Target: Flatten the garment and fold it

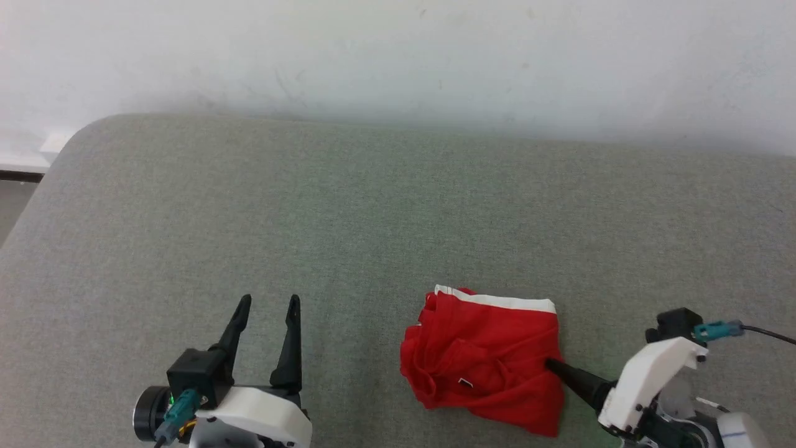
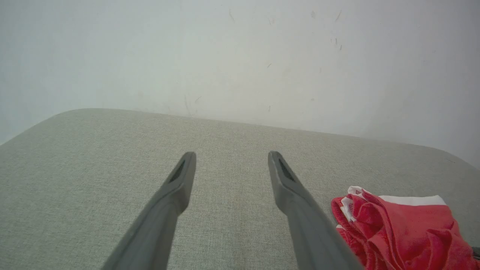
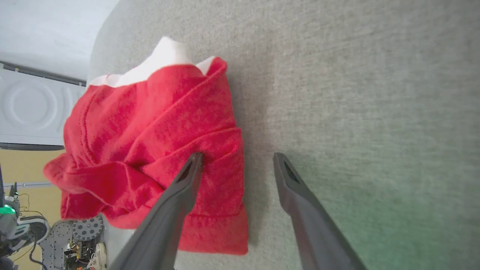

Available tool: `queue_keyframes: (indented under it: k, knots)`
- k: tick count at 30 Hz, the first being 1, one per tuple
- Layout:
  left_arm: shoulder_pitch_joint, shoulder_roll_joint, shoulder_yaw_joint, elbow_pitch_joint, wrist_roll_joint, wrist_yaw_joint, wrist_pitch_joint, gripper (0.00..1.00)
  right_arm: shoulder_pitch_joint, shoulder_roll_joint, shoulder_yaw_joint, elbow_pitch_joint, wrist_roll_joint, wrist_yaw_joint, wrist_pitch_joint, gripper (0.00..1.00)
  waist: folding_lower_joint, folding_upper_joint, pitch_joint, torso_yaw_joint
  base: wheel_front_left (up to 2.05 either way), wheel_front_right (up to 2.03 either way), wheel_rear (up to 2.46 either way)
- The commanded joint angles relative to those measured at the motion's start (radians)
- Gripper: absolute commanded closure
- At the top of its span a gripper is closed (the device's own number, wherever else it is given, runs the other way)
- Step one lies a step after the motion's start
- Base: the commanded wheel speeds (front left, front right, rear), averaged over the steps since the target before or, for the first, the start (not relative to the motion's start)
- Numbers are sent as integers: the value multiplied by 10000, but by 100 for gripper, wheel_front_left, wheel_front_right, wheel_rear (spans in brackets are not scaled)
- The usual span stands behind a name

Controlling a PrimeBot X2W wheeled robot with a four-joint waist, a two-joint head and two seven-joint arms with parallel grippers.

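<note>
The garment (image 1: 485, 358) is bright red with a white-trimmed edge and lies crumpled on the grey fabric surface (image 1: 373, 218), at the near right. My right gripper (image 1: 553, 367) comes in from the right at the garment's right edge, rolled on its side. In the right wrist view this gripper (image 3: 237, 155) is open. One finger (image 3: 180, 195) lies over the red folds (image 3: 150, 142) and the other over bare surface beside them. My left gripper (image 1: 269, 305) stands open at the lower left, with nothing between its fingers. It (image 2: 231, 154) is well left of the garment (image 2: 397, 228).
A pale wall (image 1: 398, 56) rises behind the surface. The surface's rounded corner (image 1: 81, 134) and left edge drop away at the far left. A cable (image 1: 768, 334) trails from the right wrist. A white panel (image 3: 30, 108) and machine parts (image 3: 75, 240) show beyond the surface's edge.
</note>
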Motion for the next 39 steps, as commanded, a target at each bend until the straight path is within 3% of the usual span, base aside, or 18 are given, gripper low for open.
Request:
queue_keyframes:
  k: [1, 8, 9, 10, 11, 16, 23, 28, 32, 39]
  knots:
    - [-122, 13, -32, 7, -57, 68, -77, 0, -367, 72, 139, 347, 293, -4, -132, 0, 1, -2, 37, 110, 0, 0, 0]
    - [-146, 25, -49, 43, -106, 74, -100, 0, -1024, 164, 896, 1952, 754, -4, -116, 0, 1, -2, 68, 272, 0, 0, 0]
    - [-143, 29, -50, 52, -114, 75, -104, 0, -1074, 168, 1024, 2097, 787, -4, -107, 34, 1, -2, 64, 279, 0, 0, 0]
    - [-139, 33, -49, 61, -121, 81, -106, 0, -1117, 171, 1149, 2213, 825, -4, -95, 62, 1, -2, 59, 278, 0, 0, 0]
    - [-133, 35, -45, 64, -132, 88, -108, 0, -1159, 173, 1265, 2273, 860, -4, -118, 100, 1, -2, 58, 271, 0, 0, 0]
    - [-93, 21, -67, 53, -156, 133, -125, 0, -1352, -354, 1912, 1901, 462, -4, -650, 100, 1, -2, 16, 128, 0, 0, 0]
    - [-39, 21, -41, 11, -200, 182, -187, 0, -1383, -2152, 3409, -312, -1616, -4, -1256, 100, 1, -2, 66, -462, 0, 0, 0]
    - [-33, -18, -12, -46, -225, 222, -251, 0, -1060, -3235, 3945, -1931, -2441, -4, -423, 100, 1, -2, 269, -1307, 0, 0, 0]
    - [-109, 7, 15, -96, -211, 221, -281, 0, -849, -3829, 3937, -2430, -2525, -4, 276, 100, 1, -2, 502, -1927, 0, 0, 0]
    - [-683, 221, -27, -338, -26, 131, -188, 0, -912, -4877, 3430, -1859, -2389, -4, 1031, 100, 1, -2, 1492, -3117, 0, 0, 0]
